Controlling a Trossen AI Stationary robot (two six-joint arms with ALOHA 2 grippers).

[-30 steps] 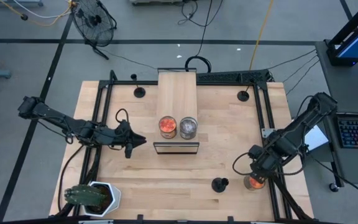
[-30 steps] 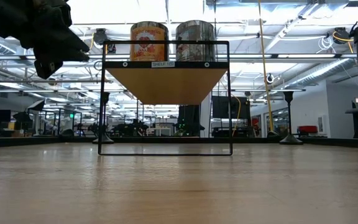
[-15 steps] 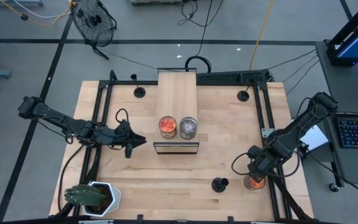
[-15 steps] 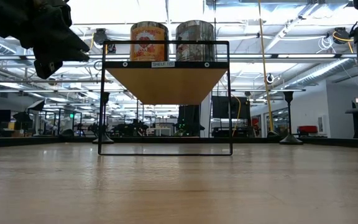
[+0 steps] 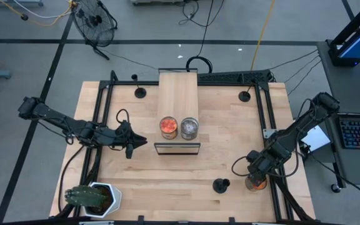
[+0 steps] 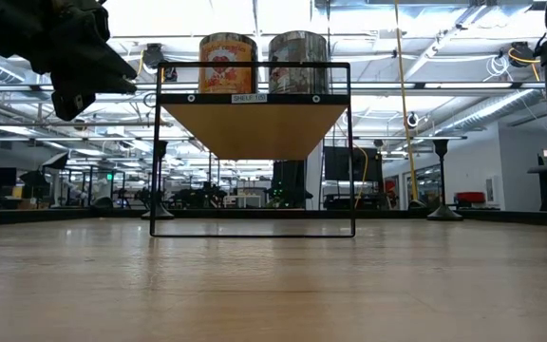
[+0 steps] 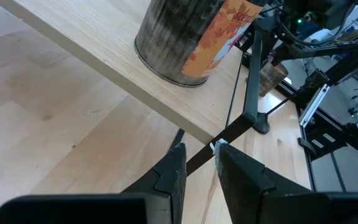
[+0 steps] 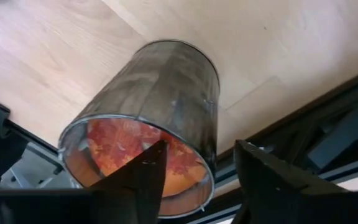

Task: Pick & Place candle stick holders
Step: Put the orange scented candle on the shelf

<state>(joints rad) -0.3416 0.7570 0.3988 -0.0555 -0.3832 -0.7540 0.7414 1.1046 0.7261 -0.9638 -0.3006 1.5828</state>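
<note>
Three black candle stick holders stand on their disc bases: one far left (image 5: pixel 140 92), one far right (image 5: pixel 245 95), one near the front edge (image 5: pixel 220 185). My right gripper (image 5: pixel 255 171) is open, right above a tin jar with an orange inside (image 8: pixel 160 124) that stands at the table's near right edge, beside the near holder. One finger (image 8: pixel 143 177) shows over the jar's mouth and the other (image 8: pixel 263 180) outside its wall. My left gripper (image 5: pixel 134 144) hovers left of the shelf, empty, with a narrow gap between its fingers (image 7: pixel 199 167). My right gripper comes at the jar from above, slanting. Its fingers stand on either side of the jar's wall near the rim (image 8: pixel 211 163). I cannot tell whether they touch it. The jar stands on the table.
A black wire shelf (image 5: pixel 177 148) with a wooden board (image 5: pixel 178 94) stands mid-table and carries two jars (image 5: pixel 169 127) (image 5: pixel 189 128). A potted plant in a white pot (image 5: pixel 94 197) sits at the near left corner. Black frame rails (image 5: pixel 274 134) run along the table's sides.
My right gripper has moved straight down onto the jar at the near right edge. The jar and the holders have stayed in place.
</note>
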